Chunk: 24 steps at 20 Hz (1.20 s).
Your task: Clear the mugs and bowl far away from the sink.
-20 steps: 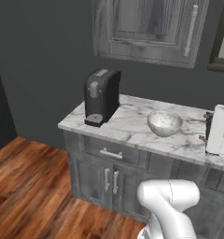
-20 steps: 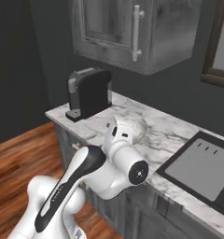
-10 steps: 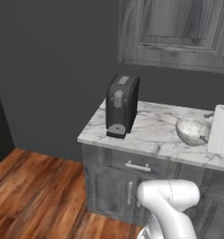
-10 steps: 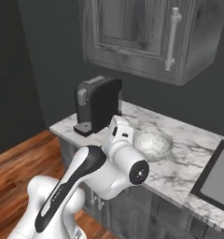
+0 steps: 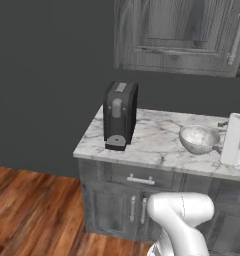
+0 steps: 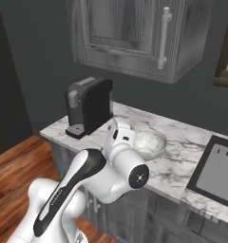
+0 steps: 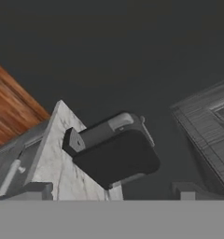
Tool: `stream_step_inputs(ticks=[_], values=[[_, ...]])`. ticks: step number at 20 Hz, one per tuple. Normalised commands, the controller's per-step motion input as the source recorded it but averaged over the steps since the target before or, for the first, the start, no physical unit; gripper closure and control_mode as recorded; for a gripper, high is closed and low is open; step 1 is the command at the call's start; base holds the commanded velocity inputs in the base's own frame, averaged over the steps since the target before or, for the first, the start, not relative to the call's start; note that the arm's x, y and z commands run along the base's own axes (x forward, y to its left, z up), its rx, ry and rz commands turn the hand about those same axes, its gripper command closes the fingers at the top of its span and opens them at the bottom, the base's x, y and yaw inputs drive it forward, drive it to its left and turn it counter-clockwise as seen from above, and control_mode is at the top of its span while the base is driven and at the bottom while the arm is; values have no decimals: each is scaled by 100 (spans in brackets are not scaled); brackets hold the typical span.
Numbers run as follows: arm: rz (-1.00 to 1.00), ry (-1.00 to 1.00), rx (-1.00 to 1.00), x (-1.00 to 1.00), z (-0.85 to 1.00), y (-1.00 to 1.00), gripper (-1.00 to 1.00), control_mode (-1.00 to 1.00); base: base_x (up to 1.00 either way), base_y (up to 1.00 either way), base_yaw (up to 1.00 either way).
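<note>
One bowl and one coffee machine share the counter.

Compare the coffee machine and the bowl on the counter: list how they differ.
The coffee machine is dark, nearly black; the bowl is speckled white-grey. The coffee machine is a tall, upright box; the bowl is low, round and open at the top. The coffee machine stands near the counter's left end; the bowl sits further right, towards the sink. Both rest on the same marble counter, apart from each other.
</note>
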Motion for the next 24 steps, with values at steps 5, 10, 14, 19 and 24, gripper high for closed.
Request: stream_step_inputs(ticks=[5, 10, 14, 19, 24], values=[[0, 0, 0, 0, 0, 0, -100, 100, 6, -17, -24], [0, 0, 0, 0, 0, 0, -100, 100, 45, 3, -20], [0, 0, 0, 0, 0, 0, -100, 100, 66, 17, -18], [0, 0, 0, 0, 0, 0, -100, 100, 76, 13, -18], [0, 0, 0, 0, 0, 0, -100, 100, 66, 1, -19]])
